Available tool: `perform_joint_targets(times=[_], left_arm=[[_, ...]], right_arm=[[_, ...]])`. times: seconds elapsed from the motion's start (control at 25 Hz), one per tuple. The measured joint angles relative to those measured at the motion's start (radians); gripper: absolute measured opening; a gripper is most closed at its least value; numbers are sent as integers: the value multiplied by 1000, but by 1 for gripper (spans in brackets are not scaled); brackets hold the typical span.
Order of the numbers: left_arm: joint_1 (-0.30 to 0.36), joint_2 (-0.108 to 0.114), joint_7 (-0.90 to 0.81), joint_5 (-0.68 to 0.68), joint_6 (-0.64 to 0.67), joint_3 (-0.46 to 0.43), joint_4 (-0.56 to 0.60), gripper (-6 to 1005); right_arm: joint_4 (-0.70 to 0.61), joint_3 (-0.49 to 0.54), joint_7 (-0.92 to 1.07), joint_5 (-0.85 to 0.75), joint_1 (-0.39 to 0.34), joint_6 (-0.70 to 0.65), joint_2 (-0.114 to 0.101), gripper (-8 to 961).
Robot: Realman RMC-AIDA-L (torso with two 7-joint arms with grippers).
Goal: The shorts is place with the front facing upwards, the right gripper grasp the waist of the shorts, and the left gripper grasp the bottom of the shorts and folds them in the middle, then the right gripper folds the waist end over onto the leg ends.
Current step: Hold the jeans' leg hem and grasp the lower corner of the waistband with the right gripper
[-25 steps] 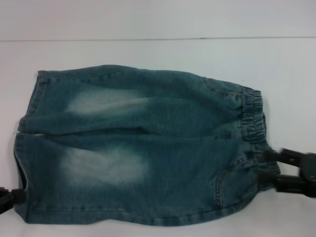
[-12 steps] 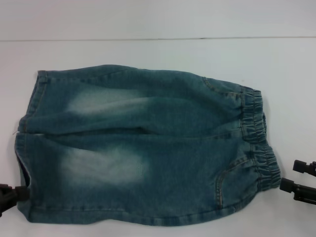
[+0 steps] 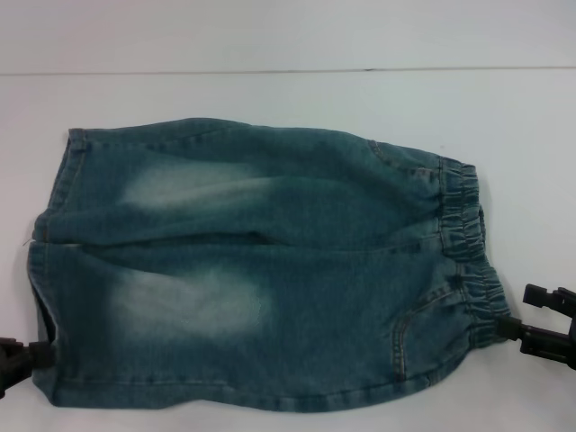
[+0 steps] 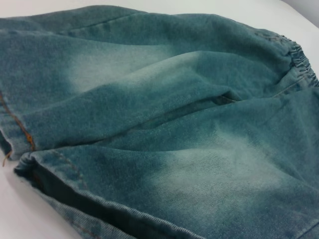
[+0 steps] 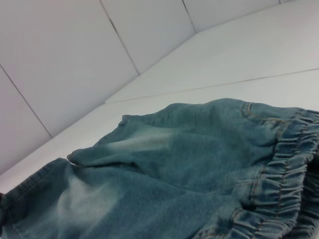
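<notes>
denim shorts (image 3: pixel 261 270) flat; right gripper (image 3: pixel 531 324) fingers apart, left gripper (image 3: pixel 18 355) cut off, can't tell.

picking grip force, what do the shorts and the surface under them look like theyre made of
The shorts: woven denim by the look, blue-green with pale bleached patches, orange topstitching at the hems and a puckered elastic waistband. Soft and limp, judging by the creases.

The table: smooth, matte white and apparently hard; whether laminate or painted board cannot be told.
</notes>
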Motion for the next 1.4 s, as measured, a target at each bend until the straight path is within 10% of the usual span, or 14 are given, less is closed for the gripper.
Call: perform_joint_targets(times=[0.64, 1.12, 1.4], left_arm=[[-2, 0, 2, -2, -4, 0, -3, 12], [-4, 0, 2, -3, 0, 0, -2, 12], [-7, 0, 2, -14, 1, 0, -3, 12]], right_arm=[[14, -4, 37, -79, 46, 31, 16, 933], [39, -23, 63, -94, 73, 10, -15, 931], [30, -29, 81, -127, 98, 64, -9, 663]])
